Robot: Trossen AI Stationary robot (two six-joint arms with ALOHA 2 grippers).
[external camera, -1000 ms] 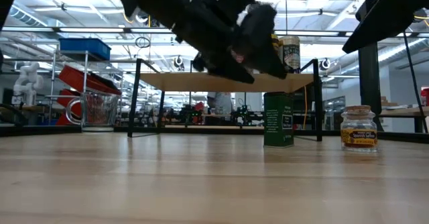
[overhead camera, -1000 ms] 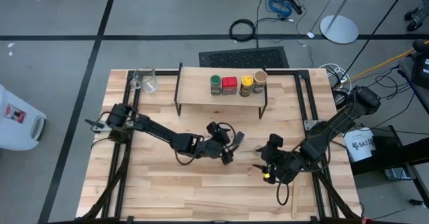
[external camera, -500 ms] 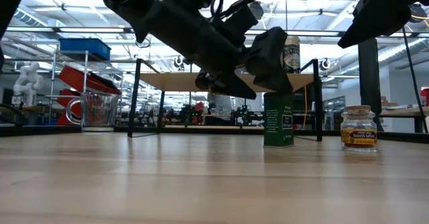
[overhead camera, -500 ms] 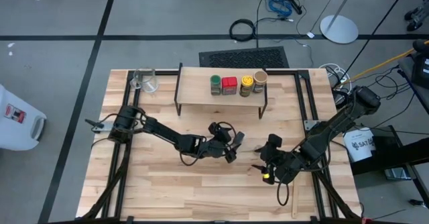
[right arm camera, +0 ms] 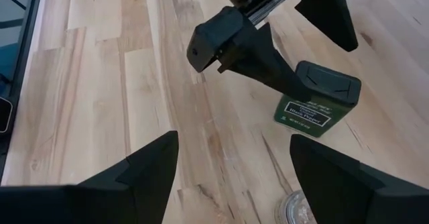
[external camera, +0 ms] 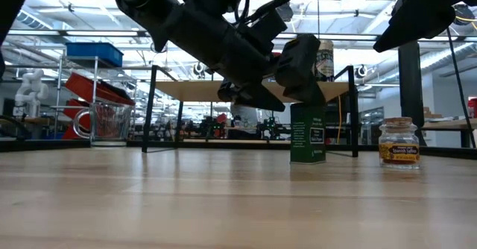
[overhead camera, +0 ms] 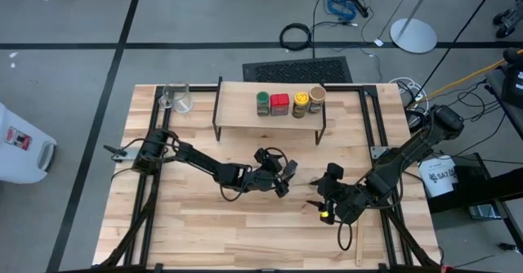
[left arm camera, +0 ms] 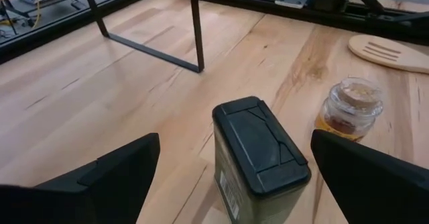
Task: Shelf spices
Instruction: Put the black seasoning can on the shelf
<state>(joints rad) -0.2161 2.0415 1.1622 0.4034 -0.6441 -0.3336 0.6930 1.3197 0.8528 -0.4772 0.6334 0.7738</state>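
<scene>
Lowered since the earlier frame, left gripper [left arm camera: 228, 177] now straddles the dark green rectangular tin [left arm camera: 260, 158], jaws wide apart; right gripper [right arm camera: 231, 174] waits nearby, likewise spread.

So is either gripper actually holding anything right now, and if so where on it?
Nothing is held. The left gripper is open, its fingers on either side of the dark tin without touching it. The right gripper is open over bare table.

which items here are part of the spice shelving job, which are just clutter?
Job:
- low wooden-top shelf with black legs, holding four spice containers
- dark green rectangular tin, between the open left claw fingers
- small glass jar with cork lid

Clutter:
- clear glass cup
- wooden slotted spatula
</scene>
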